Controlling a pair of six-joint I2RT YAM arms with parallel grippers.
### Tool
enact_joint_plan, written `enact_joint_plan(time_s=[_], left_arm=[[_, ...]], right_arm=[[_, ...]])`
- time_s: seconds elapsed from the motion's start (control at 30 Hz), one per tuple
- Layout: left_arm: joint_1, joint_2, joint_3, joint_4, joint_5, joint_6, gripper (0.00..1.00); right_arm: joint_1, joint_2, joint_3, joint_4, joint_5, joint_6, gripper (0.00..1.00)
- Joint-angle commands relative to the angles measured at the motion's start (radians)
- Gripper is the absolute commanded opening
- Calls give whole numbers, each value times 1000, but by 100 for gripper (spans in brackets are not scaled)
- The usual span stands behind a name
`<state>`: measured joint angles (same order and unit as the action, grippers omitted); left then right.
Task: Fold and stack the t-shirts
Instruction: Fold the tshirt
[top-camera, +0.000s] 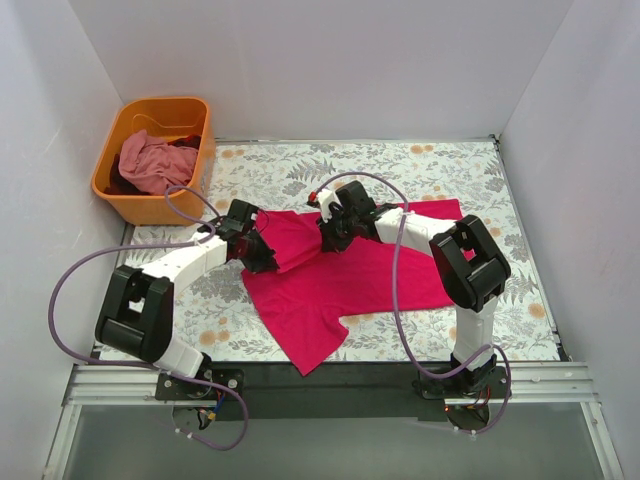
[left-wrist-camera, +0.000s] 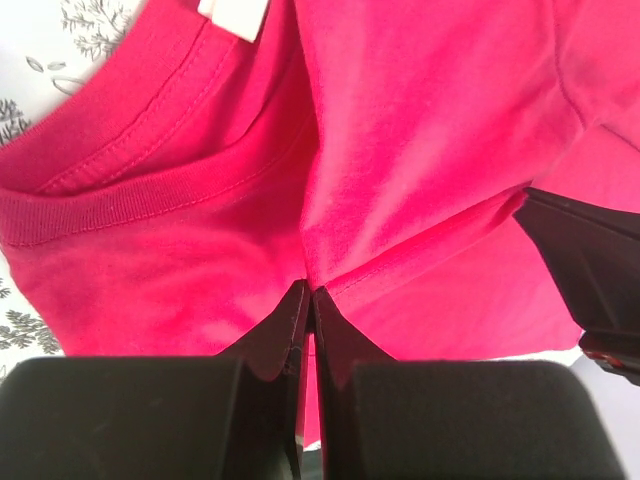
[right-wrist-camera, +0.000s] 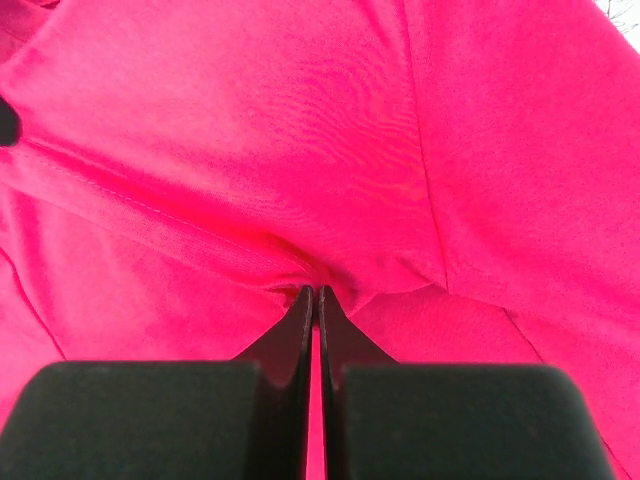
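Observation:
The crimson-pink t-shirt (top-camera: 340, 280) lies spread on the floral table, partly folded at its top. My left gripper (top-camera: 262, 255) is shut on a fold of the shirt near its left shoulder; the left wrist view shows the ribbed collar (left-wrist-camera: 150, 190) and white neck label (left-wrist-camera: 235, 15) just beyond the pinch (left-wrist-camera: 311, 290). My right gripper (top-camera: 330, 240) is shut on the hem of the shirt's folded-over sleeve. The paler dusty pink t-shirt (top-camera: 150, 160) lies crumpled in the orange basket (top-camera: 160, 208).
The orange basket stands at the back left, on the table's corner, with dark cloth beside the pink shirt. The floral tablecloth (top-camera: 450, 170) is bounded by white walls. The right gripper's black body shows at the right edge of the left wrist view (left-wrist-camera: 590, 260).

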<state>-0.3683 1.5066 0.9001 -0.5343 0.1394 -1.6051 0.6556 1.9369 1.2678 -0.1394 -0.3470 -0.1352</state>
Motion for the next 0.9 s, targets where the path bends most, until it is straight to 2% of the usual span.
enact_joint_plan(time_s=[0.0,0.23,0.3,0.4,0.47,0.6,0.7,0.87], left_arm=[[0,-39,-49,25,37,-38,0],[-6,-75,-118,56,25,-84,0],[-6,-94,-124,62,20,-84,10],[-6,-115,-104,53,2,-70,16],[-6,-121,-84,53,-1,-64,20],[8,-108,-37,40,-72,-21,41],[72,-59,25,42,-116,13,49],[147,119,157,69,-205,85,50]], right_arm=[[-2,4,41,-46,-30,-37,3],[-2,11,16,-71,-27,-57,7],[-7,4,15,-74,-26,-50,12],[-37,-27,21,-72,-46,-35,22],[-80,-50,30,-74,-59,-29,32],[-183,-87,36,-74,-92,2,42],[-286,-107,35,-65,-87,52,43],[-488,-119,22,-7,-20,205,41]])
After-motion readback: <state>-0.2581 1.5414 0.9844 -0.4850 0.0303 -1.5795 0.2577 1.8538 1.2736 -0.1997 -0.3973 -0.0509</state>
